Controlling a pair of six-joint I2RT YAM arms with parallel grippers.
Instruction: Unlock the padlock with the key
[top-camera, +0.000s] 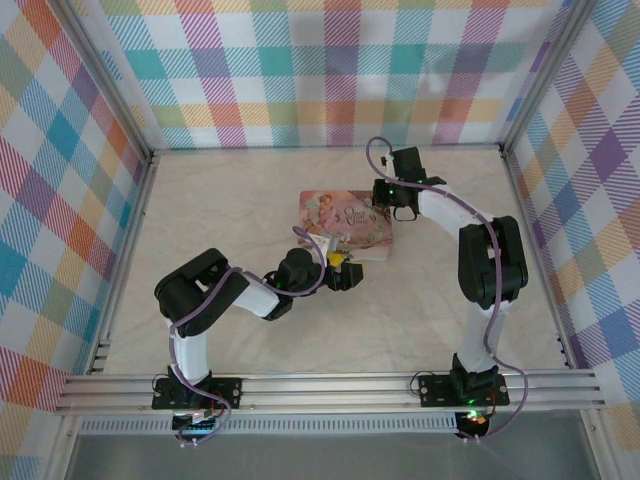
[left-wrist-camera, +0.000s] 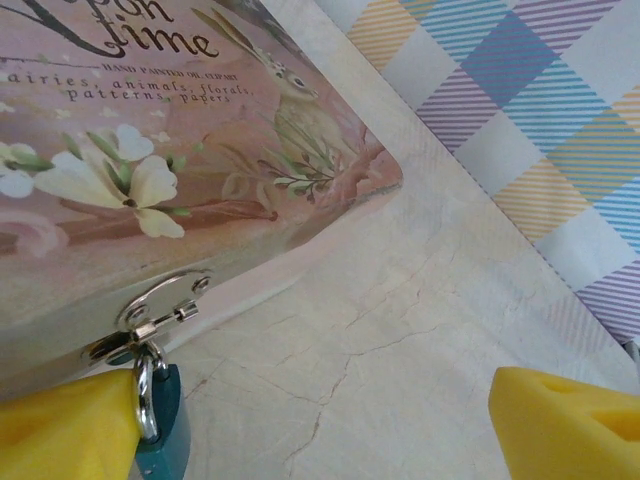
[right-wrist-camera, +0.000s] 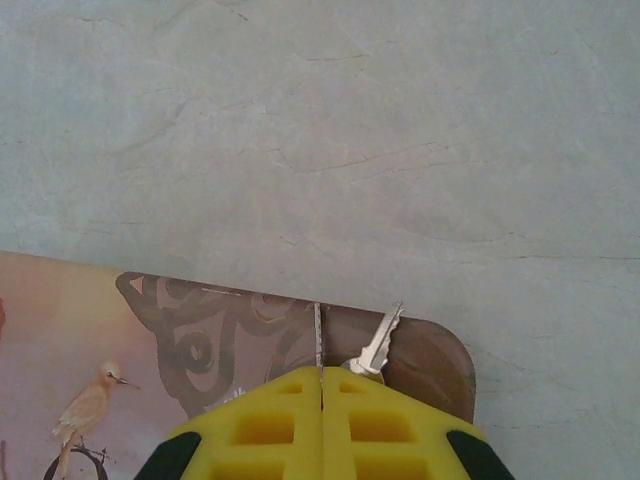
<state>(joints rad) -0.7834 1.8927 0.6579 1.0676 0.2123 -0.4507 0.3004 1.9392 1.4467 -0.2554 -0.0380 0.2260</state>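
While the right gripper (right-wrist-camera: 320, 378) pinches the key (right-wrist-camera: 378, 343) above the decorated box (left-wrist-camera: 200, 150), the left gripper (left-wrist-camera: 320, 430) gapes wide, the teal padlock (left-wrist-camera: 165, 425) beside its nine-o'clock finger.

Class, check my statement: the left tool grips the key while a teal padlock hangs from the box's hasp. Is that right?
Not quite. The left tool stands open; it is the right tool that grips the key, as the right wrist view shows. The teal padlock does hang from the hasp of the box.
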